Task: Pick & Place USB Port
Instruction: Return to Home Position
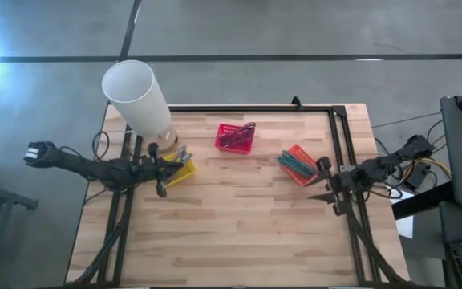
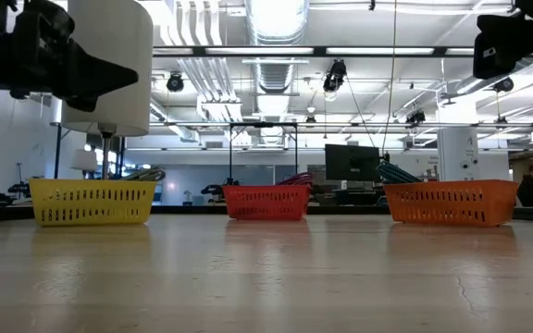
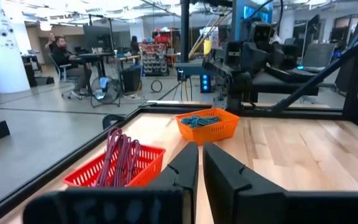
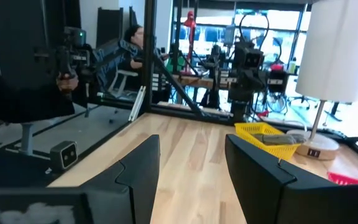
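Charger cables sit binned: pink cables (image 3: 120, 155) in the red bin (image 3: 145, 163), grey cables (image 4: 281, 139) in the yellow bin (image 4: 257, 130), teal cables (image 3: 202, 119) in the orange bin (image 3: 211, 130). Left gripper (image 3: 201, 149) hangs above the table (image 1: 239, 225) beside the yellow bin, fingers nearly pressed together, empty. Right gripper (image 4: 191, 140) is near the orange bin, fingers spread, empty. We judge the cables light, limp, snag-prone — best pinched mid-bundle or at the stiff plug.

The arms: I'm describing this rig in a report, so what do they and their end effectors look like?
Both the left arm and right arm are slim, dark, jointed links with thin cables looping alongside. The left end effector and right end effector each have two black, wedge-shaped fingers; pale lettering below them is unreadable.
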`<state>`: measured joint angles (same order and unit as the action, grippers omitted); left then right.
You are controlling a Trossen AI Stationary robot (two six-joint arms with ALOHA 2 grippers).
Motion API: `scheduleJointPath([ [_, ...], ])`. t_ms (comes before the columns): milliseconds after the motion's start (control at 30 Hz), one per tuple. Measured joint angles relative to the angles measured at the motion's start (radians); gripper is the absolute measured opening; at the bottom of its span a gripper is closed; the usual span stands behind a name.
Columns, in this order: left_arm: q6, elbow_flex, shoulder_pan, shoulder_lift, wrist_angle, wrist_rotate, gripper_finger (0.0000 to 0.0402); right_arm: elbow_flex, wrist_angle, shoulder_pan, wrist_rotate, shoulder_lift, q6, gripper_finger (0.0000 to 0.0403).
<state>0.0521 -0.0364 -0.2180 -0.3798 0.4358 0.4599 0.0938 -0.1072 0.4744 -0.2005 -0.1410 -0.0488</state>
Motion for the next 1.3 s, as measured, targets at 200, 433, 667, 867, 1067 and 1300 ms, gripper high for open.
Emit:
scheduleJointPath([
  [200,0.015,0.012,0.0,0.045,-0.002,-0.006,0.003,-0.013,0.006,-0.007,0.0,0.027,-0.018,0.0176],
  [433,0.065,0.025,0.0,0.091,0.0,-0.085,0.003,-0.019,0.052,-0.033,-0.003,0.031,-0.018,0.0176],
  [667,0.129,0.027,0.0,0.168,-0.06,-0.105,0.003,-0.017,0.105,-0.054,-0.003,0.077,-0.023,0.0176],
  [867,0.133,0.028,0.0,0.255,-0.205,-0.108,0.003,-0.022,0.162,-0.059,-0.003,0.141,-0.008,0.0176],
  [1067,0.103,0.028,0.0,0.346,-0.353,-0.134,0.003,-0.043,0.183,-0.063,0.016,0.141,0.02,0.0176],
  [1300,0.149,0.026,0.007,0.379,-0.382,-0.164,0.003,-0.045,0.186,-0.063,0.018,0.14,0.017,0.0176],
])
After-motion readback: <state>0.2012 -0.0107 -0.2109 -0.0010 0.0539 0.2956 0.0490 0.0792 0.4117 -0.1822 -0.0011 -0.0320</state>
